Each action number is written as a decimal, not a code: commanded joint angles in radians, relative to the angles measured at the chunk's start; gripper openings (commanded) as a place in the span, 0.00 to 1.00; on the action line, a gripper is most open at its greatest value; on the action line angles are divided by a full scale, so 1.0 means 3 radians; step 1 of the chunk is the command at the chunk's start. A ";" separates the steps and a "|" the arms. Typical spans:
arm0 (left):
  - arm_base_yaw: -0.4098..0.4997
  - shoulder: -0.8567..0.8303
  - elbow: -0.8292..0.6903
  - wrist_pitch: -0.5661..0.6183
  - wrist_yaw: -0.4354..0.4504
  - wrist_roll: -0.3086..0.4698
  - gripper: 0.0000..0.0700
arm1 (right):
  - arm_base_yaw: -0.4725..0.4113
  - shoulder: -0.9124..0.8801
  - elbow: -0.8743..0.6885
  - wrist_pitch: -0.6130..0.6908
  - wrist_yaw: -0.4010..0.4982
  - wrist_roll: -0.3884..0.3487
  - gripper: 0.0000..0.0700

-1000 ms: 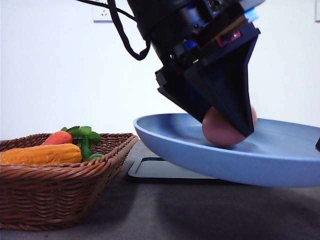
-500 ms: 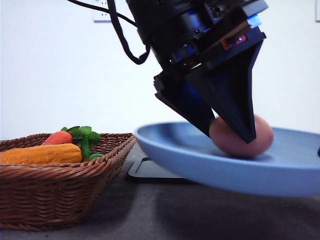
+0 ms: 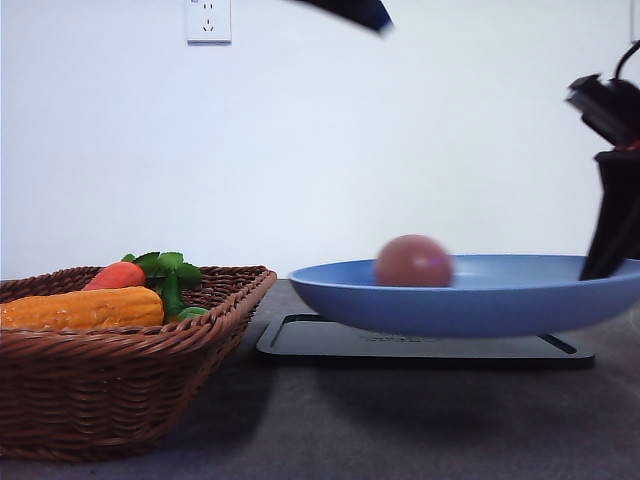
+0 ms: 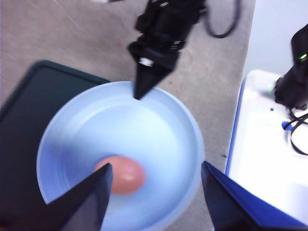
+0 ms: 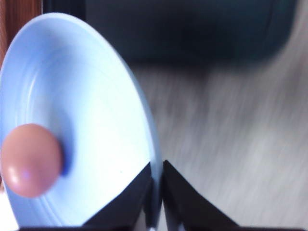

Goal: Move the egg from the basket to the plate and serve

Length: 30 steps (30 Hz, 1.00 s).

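The brownish-pink egg [image 3: 414, 262] lies loose in the light blue plate [image 3: 470, 305], a little blurred. My right gripper [image 3: 608, 250] is shut on the plate's right rim and holds it just above the black tray [image 3: 420, 348]. In the right wrist view its fingers [image 5: 169, 192] pinch the rim, with the egg [image 5: 31, 160] on the far side of the plate. My left gripper [image 4: 156, 168] hangs open high over the plate [image 4: 159, 130] with nothing between its fingers; the egg [image 4: 122, 174] is below it. The wicker basket [image 3: 100, 390] stands at the left.
A carrot [image 3: 115, 275] with green leaves and a long orange vegetable [image 3: 80, 308] lie in the basket. The dark grey tabletop runs in front of the basket and tray. A white stand [image 4: 269, 159] with cables is beside the table.
My left gripper has opened, let go of the egg and risen out of the front view. The plate has levelled out and dropped slightly. The egg has rolled toward the plate's left.
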<state>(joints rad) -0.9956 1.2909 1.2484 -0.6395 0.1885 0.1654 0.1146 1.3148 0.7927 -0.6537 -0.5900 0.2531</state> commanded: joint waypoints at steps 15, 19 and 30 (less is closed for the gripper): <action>0.0129 -0.0928 0.0068 -0.0417 -0.0258 -0.0058 0.54 | -0.0224 0.1666 0.1239 0.0492 -0.0044 -0.0160 0.00; 0.0152 -0.1013 0.0068 -0.0444 -0.0308 -0.0060 0.53 | -0.0225 0.1882 0.1327 0.0589 -0.0041 -0.0162 0.00; 0.0158 -0.1018 0.0068 -0.0442 -0.0310 -0.0069 0.54 | -0.0243 0.1956 0.1331 0.0632 -0.0038 -0.0164 0.31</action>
<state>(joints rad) -0.9405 0.9764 1.2484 -0.7815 0.1001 0.1534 0.0437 1.8786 1.1699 -0.4692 -0.6044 0.2136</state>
